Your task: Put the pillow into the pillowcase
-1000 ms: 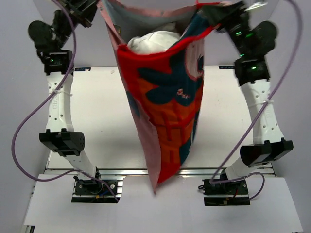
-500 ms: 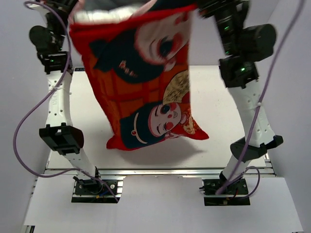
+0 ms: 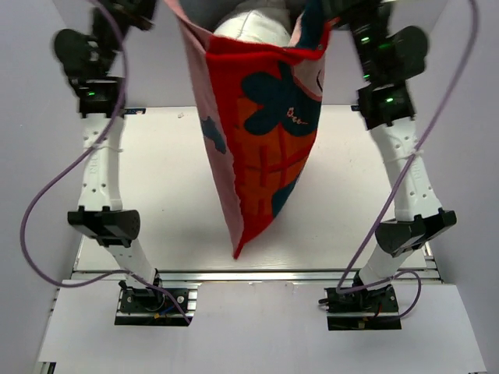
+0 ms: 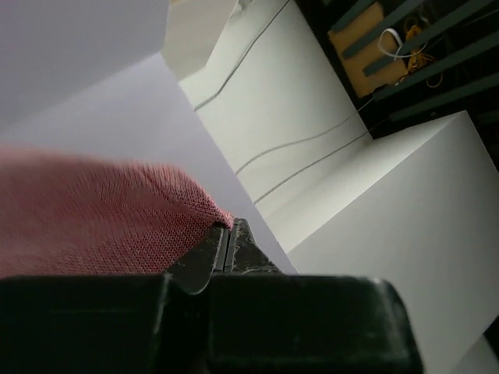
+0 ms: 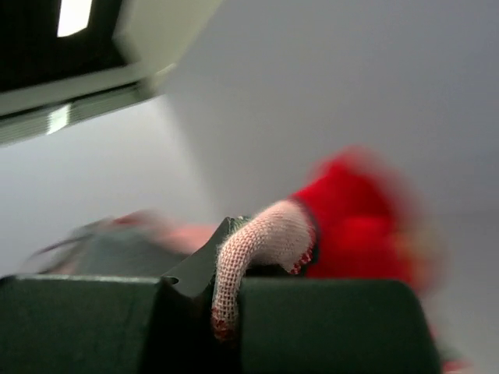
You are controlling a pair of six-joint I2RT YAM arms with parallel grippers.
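The red-orange pillowcase hangs high above the table, mouth upward, tapering to a low corner near the front. The white pillow bulges out of its open mouth at the top of the overhead view. My left gripper is at the mouth's left corner and my right gripper at its right corner. In the left wrist view the left gripper is shut, with the case's faded pink fabric at its tips. In the right wrist view the right gripper is shut on a fold of the pillowcase edge.
The white table lies below the hanging case. Both arms stand tall at its sides, the left arm and the right arm, with purple cables looping outward.
Half a second ago the case was swung up broadside toward the left. It now hangs narrow again, with the pillow showing at the mouth. Both grips held throughout.
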